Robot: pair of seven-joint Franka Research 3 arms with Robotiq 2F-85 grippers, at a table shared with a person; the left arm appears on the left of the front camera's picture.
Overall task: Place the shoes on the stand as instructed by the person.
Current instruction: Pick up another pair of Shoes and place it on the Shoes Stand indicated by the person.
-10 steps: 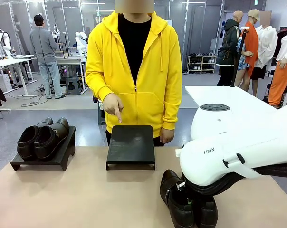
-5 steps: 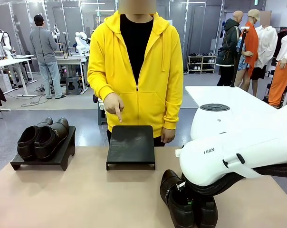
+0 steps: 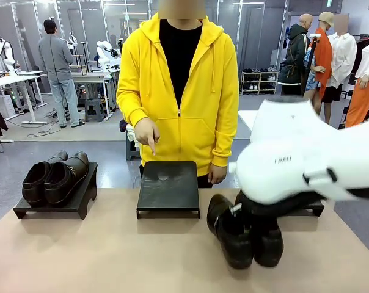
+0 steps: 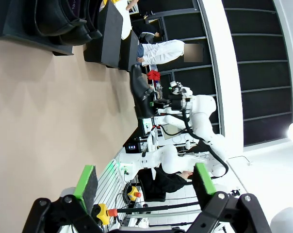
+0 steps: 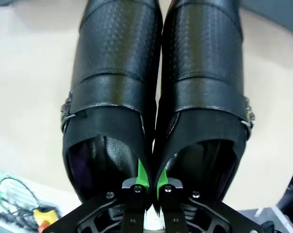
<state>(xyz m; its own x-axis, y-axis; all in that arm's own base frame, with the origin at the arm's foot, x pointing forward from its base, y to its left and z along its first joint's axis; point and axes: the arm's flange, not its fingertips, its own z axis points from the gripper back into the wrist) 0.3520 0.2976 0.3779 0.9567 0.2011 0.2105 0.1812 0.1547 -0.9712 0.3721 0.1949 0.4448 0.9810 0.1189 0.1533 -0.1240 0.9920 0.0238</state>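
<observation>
Front view showed the person point(image 3: 178, 91) in the yellow hoodie standing at the counter's point(image 3: 111, 256) far edge. One hand point(image 3: 146, 133) was lowered with the index finger aimed down at the empty black stand point(image 3: 168, 189) at the middle of that edge, apparently the instruction for where the next shoes should go. At the far left corner a second stand point(image 3: 82, 198) already carried a pair of black dress shoes point(image 3: 53, 177), so that spot was taken.

The other pair point(image 3: 244, 235) hung under the right arm point(image 3: 306, 159) towards the counter's near edge, right of the middle, about level, toes pointing away.

In the right wrist view the right gripper point(image 5: 147, 178) was pinched together with one finger inside each shoe. Its green pads point(image 5: 141, 172) clamped the two touching inner walls, which let a single grasp carry both buckled shoes side by side.

In the left wrist view the left gripper point(image 4: 145, 187) stood with its fingers wide apart and nothing between them. It was over the counter and well apart from the stands, probably parked there to leave the reach free.

By my judgement, the step in hand was carrying the clamped pair to the pointed-at stand, which was not yet done.
</observation>
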